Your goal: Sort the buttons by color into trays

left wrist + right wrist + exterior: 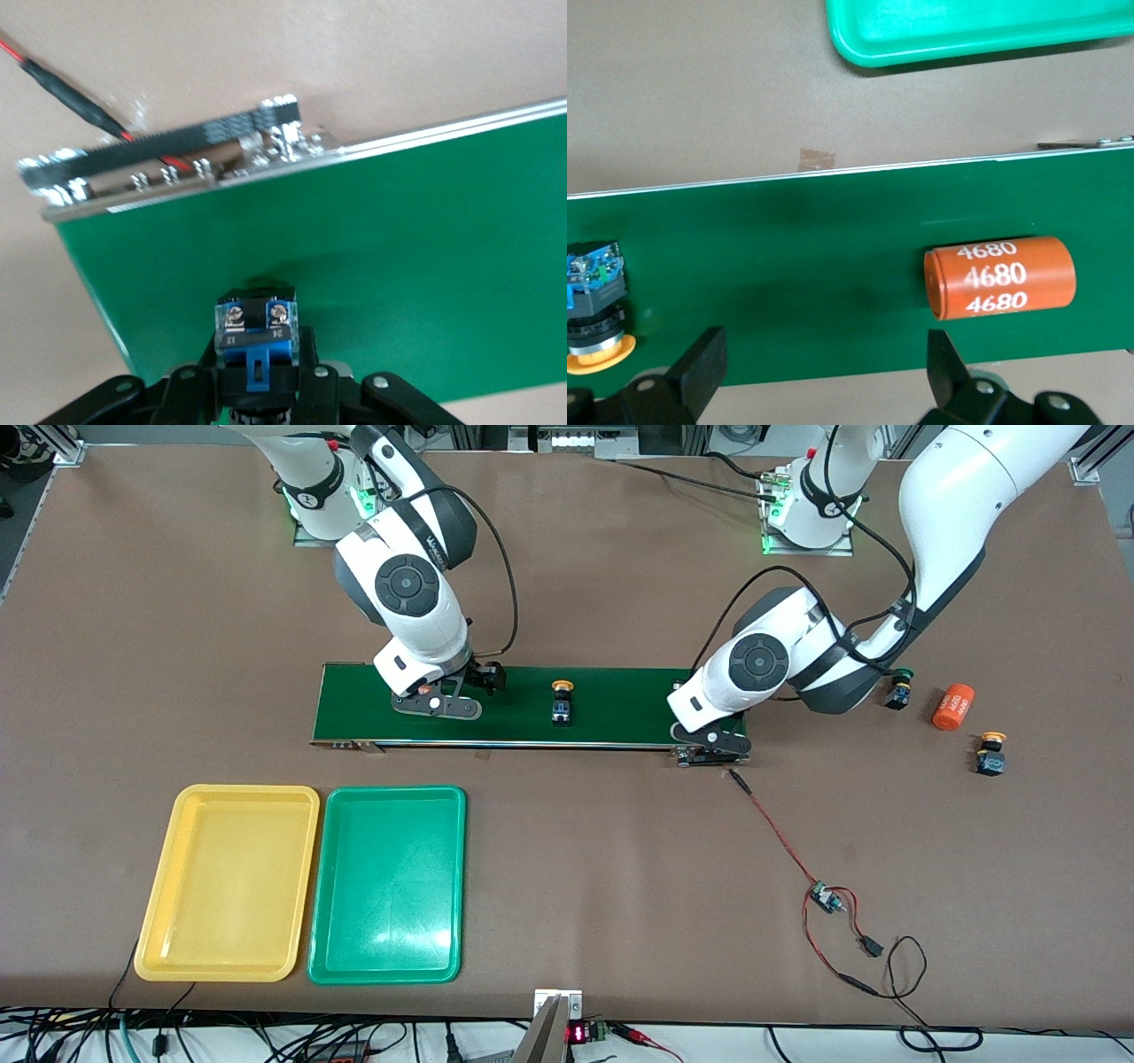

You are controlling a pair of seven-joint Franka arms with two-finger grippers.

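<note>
A small push-button switch with a blue-black blocky body point(255, 350) is clamped between the closed fingers of the left end effector point(257, 390), which sits low over the long dark green conveyor belt point(611, 700) at the end toward the left arm; its cap colour cannot be told. A second switch, with a yellow-orange mushroom cap point(562, 701), lies on the belt about midway along it. A green-capped switch point(900, 688) rests on the brown surface point(576, 850) past the belt's end toward the left arm, partly hidden by that arm. Another yellow-capped switch point(991, 753) lies on the surface nearer the front camera than the green-capped one. An orange cylinder printed "4680" point(953, 707) lies between these two. A second orange "4680" cylinder point(999, 278) lies on the belt beneath the right end effector point(819, 372), whose fingers stand wide apart and hold nothing, over the belt's end toward the right arm. The yellow rectangular plastic tray point(168, 948) and the green rectangular plastic tray point(386, 973) lie side by side, a narrow gap between them, nearer the front camera than the belt. A red-and-black wire with a small circuit board point(826, 900) trails across the surface from the belt's end.
</note>
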